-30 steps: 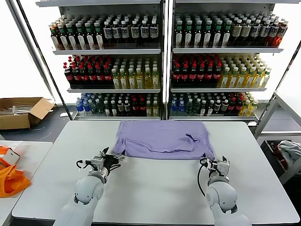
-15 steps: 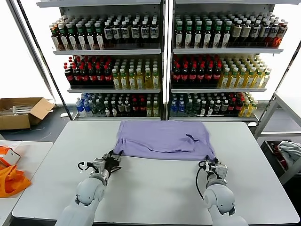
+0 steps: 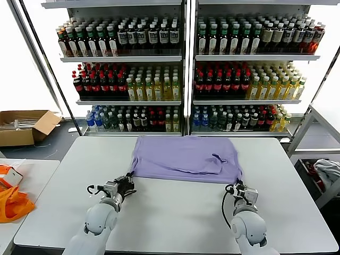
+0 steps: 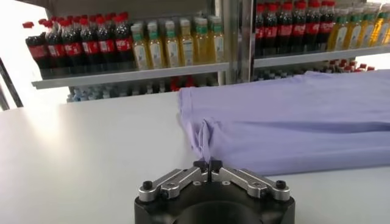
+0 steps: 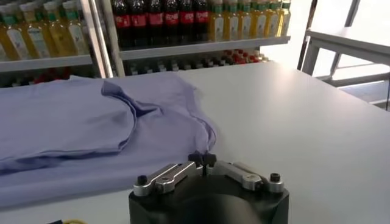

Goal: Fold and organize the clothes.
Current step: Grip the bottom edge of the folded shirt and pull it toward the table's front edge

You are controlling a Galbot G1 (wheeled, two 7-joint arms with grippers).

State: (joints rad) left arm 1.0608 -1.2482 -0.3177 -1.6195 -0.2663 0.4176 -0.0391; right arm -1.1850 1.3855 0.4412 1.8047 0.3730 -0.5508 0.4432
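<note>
Gripping the near hem at both corners, the two arms hold the shirt (image 3: 183, 158) spread flat on the table (image 3: 175, 212) — a hold that looks set for dragging the shirt over the table toward the robot. The left gripper (image 3: 126, 184) has its jaws pressed together on a puckered tuck of fabric at the shirt's left corner; the left wrist view shows that pinch ridge rising just ahead of the jaws. The right gripper (image 3: 237, 188) pinches the right corner likewise — its wrist view shows a curled sleeve edge beyond the jaws, hard to make out from the head view.
</note>
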